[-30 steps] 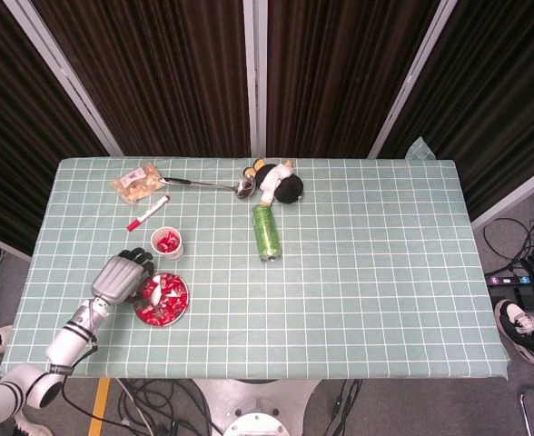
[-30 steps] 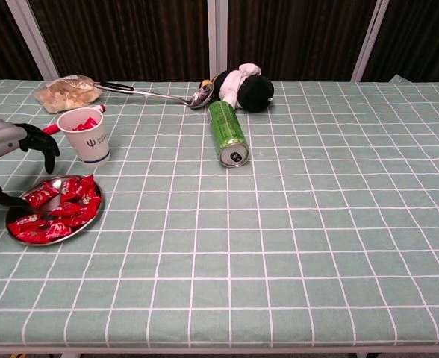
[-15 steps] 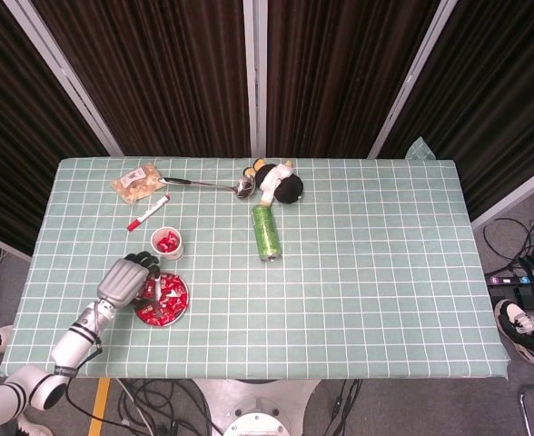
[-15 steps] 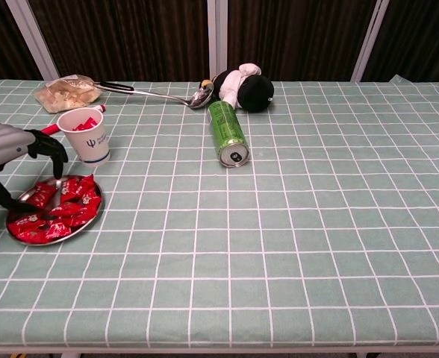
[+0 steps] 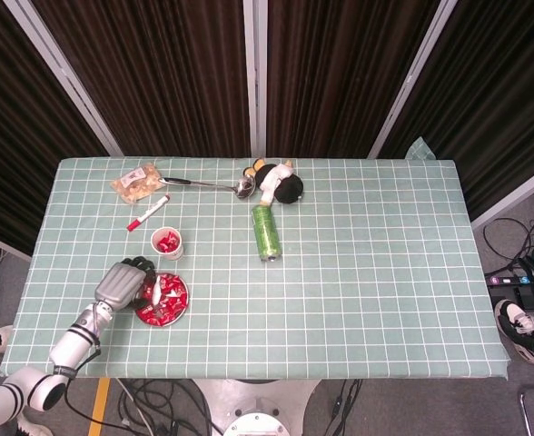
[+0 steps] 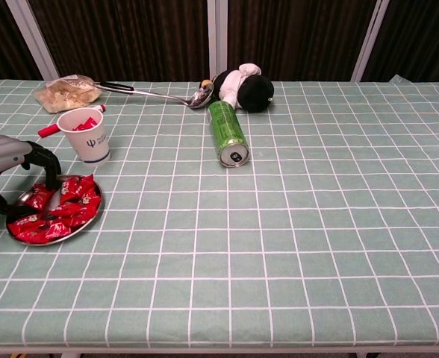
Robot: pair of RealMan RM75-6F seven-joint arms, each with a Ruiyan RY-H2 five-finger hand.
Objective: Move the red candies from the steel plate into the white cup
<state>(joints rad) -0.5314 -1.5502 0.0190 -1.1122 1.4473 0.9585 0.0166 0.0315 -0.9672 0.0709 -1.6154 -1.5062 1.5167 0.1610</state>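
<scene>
Since a second ago the left hand [image 6: 14, 168] has dropped from above the steel plate [image 6: 92, 218] until its dark fingertips [image 6: 53, 179] reach among the red candies [image 6: 63, 210] at the plate's far-left side, fingers spread downward; whether they clamp a candy I cannot tell. The plate sits just in front of the white cup [image 6: 86, 135], which already holds some candies. The chest view shows the fingertips meeting the heap; in the head view the hand [image 5: 122, 283] hides them.
</scene>
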